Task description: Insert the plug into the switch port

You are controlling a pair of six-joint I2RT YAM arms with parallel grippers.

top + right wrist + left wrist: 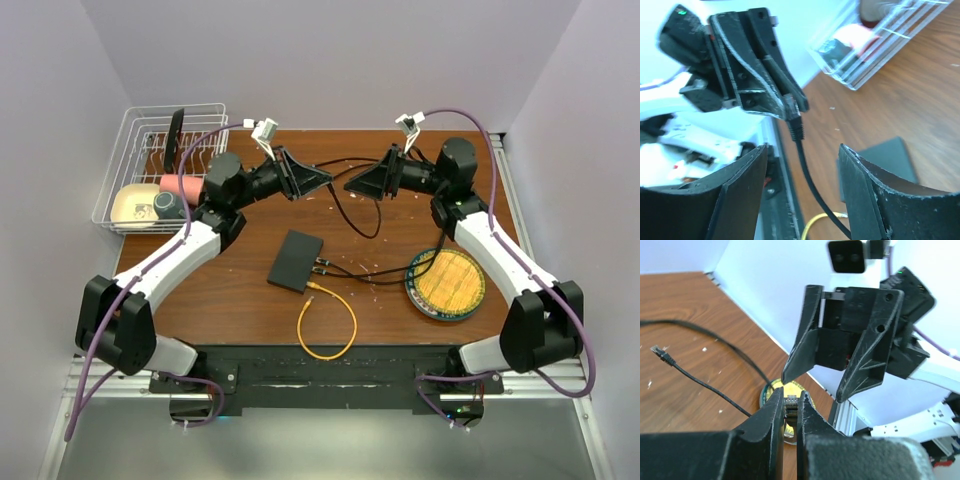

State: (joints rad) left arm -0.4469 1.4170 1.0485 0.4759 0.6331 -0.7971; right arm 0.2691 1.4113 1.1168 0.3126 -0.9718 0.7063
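Near edge: yellow cable [328, 322] looped on the counter [230, 300], one end near the switch [296, 260]. Switch lies flat mid-counter, black cables meeting its right edge. Round yellow-and-dark plate [446, 284] sits to its right, apart. Beyond, both arms are raised off the counter, tips facing each other, close. Left gripper [791, 401] pinched tight on the plug [794, 117], black cable [807, 180] hanging from it. Right gripper [802, 148] spread wide, holding nothing, one finger on each side of that cable, not touching. Far left corner: white dish rack [128, 128] with dishes in it.
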